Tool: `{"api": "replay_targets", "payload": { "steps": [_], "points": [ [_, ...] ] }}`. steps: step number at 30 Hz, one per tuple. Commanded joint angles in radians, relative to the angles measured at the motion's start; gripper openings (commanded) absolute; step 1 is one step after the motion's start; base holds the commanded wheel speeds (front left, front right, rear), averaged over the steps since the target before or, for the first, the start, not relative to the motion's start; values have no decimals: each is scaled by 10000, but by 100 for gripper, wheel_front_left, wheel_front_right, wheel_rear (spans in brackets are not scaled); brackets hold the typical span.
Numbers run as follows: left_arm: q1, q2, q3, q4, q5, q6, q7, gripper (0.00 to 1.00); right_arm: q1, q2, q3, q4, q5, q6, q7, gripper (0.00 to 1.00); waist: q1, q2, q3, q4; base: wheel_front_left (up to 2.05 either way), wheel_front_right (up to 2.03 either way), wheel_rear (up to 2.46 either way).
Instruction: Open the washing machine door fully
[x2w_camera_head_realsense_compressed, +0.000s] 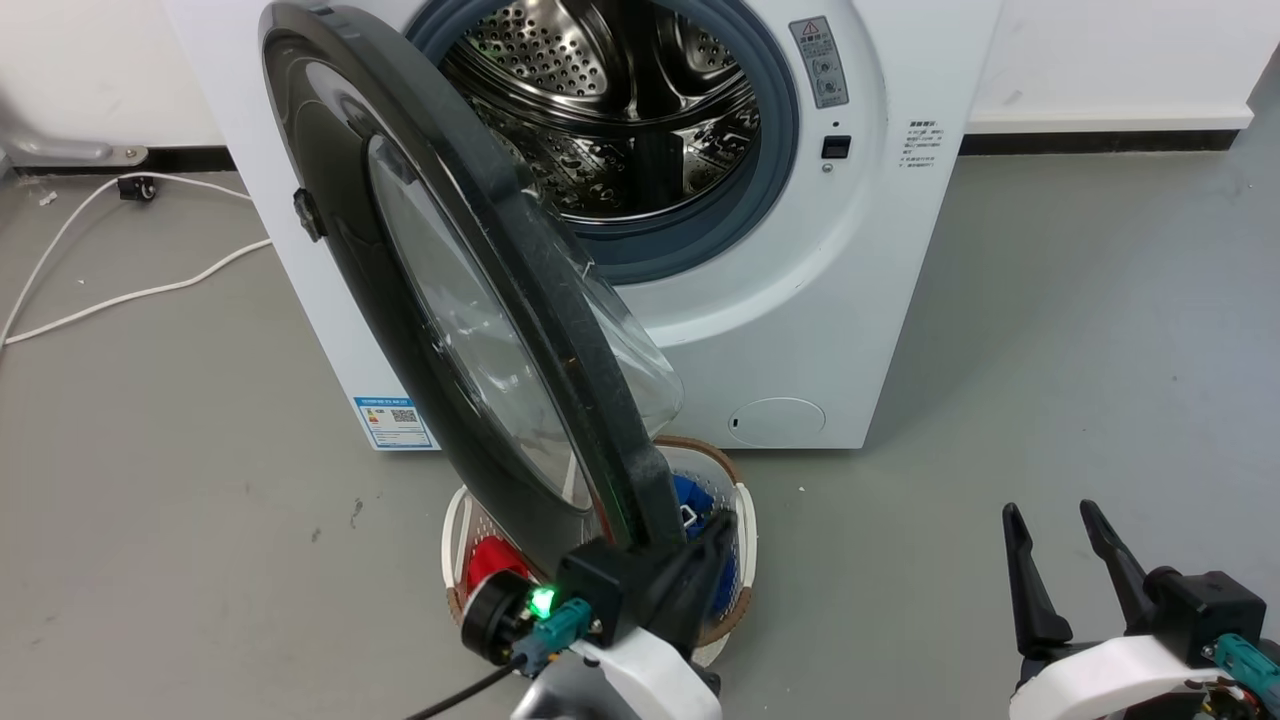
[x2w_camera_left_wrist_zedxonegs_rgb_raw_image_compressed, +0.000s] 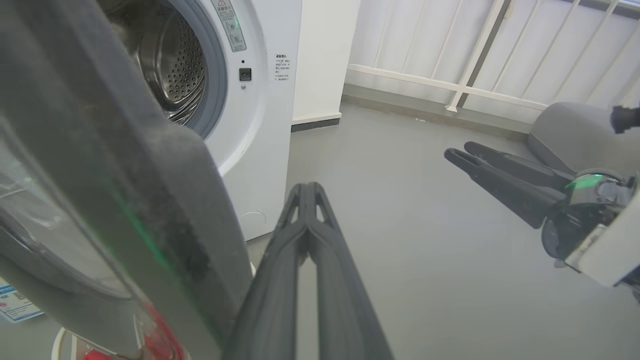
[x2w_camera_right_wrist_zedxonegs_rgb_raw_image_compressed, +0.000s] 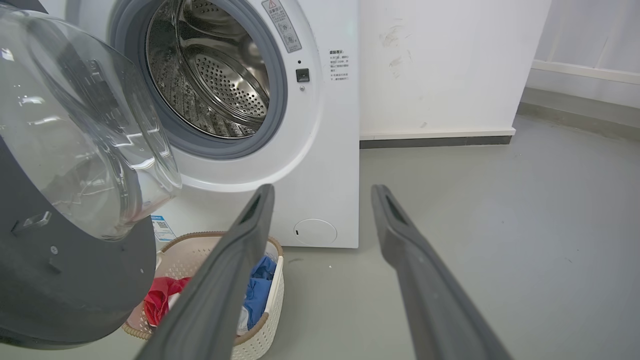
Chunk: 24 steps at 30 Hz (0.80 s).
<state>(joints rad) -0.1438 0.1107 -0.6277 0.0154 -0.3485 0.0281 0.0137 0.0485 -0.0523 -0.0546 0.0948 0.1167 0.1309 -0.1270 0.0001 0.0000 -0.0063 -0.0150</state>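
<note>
Left hand (x2w_camera_left_wrist_zedxonegs_rgb_raw_image_compressed: 307, 191) closed, right hand (x2w_camera_head_realsense_compressed: 1050, 512) spread

door (x2w_camera_head_realsense_compressed: 480, 300): half-swung, slants across the left front of the washer (x2w_camera_head_realsense_compressed: 800, 330), edge just beside left gripper (x2w_camera_left_wrist_zedxonegs_rgb_raw_image_compressed: 306, 187) | basket (x2w_camera_right_wrist_zedxonegs_rgb_raw_image_compressed: 215, 234): on floor (x2w_camera_head_realsense_compressed: 1050, 350) beneath door's lower edge, blocks the low path | drum mouth (x2w_camera_head_realsense_compressed: 620, 120): reachable from the right | floor right of washer: wide room around right gripper (x2w_camera_head_realsense_compressed: 1050, 510), jaws spread

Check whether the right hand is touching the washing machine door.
Apart. The head view shows a wide stretch of bare grey floor between the right hand and the door.
</note>
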Motion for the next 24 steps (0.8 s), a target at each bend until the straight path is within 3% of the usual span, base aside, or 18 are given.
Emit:
{"api": "replay_targets", "payload": {
  "steps": [1, 10, 24],
  "points": [
    [-141, -44, 138, 157, -34, 119, -101, 0, 1, 36, 16, -8, 55, -3, -22, 100, -1, 0, 5, -18, 0, 0, 0],
    [-75, 137, 454, 416, -99, 386, -243, 0, 54, 36, -28, -44, 114, -3, 9, 100, -1, 0, 39, 18, 0, 0, 0],
    [613, 769, 543, -679, -34, 842, 74, 0, 94, 35, -124, -188, 69, -3, 15, 100, -1, 0, 37, 754, 0, 0, 0]
  ]
}}
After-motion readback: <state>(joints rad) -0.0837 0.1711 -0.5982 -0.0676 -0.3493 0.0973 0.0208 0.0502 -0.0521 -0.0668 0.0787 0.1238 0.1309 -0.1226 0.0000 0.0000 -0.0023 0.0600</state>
